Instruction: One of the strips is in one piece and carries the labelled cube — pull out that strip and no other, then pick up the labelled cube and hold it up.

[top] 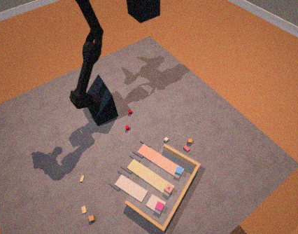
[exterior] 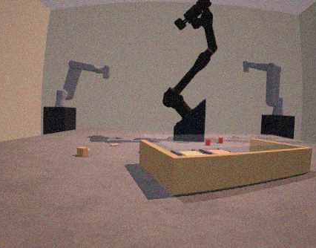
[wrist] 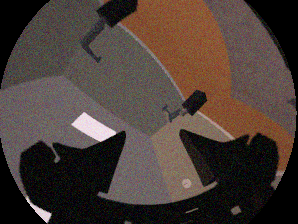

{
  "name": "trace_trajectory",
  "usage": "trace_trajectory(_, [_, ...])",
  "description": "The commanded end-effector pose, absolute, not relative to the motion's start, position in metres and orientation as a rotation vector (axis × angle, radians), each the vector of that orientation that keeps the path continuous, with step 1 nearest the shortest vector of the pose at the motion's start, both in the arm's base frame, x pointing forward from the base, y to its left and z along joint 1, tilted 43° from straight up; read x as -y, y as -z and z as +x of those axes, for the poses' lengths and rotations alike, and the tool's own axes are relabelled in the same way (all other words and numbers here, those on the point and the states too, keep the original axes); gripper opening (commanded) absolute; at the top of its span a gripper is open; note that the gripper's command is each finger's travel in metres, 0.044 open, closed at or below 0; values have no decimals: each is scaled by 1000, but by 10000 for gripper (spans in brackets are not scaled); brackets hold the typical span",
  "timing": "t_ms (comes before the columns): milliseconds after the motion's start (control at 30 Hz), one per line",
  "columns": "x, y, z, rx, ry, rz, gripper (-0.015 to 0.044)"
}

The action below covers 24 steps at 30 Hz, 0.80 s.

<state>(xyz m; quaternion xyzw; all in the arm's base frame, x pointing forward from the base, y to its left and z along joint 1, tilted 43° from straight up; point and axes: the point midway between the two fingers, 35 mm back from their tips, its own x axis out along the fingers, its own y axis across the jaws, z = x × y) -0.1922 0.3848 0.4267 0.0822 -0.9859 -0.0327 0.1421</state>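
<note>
3 strips (top: 150,175) in tray (top: 188,185); 3 cubes (top: 168,188); gripper (wrist: 153,143) open.

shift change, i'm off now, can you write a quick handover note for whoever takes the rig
Pincer: open, holding nothing, raised high above the mat, far from the strips.
Strips: three lie side by side, reaching into the yellow-walled tray. The salmon strip carries a blue cube; the yellow strip carries a pink cube with a mark on top; the pale strip is broken, its far piece bearing a magenta cube.
Done: nothing.
Left: pull the whole strip with the labelled cube, likely the yellow one, then lift that cube.
</note>
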Motion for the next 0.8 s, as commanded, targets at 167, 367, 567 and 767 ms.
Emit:
trace_trajectory(167, [-347, -456, -207, 2792, 262, 314, 400])
trace_trajectory(367, [-267, -506, -221, 2644, 551, 452, 400])
trace_trajectory(567, [-170, -551, -215, 2441, 797, 585, 400])
trace_trajectory(767, [-102, -571, -203, 2223, 965, 662, 400])
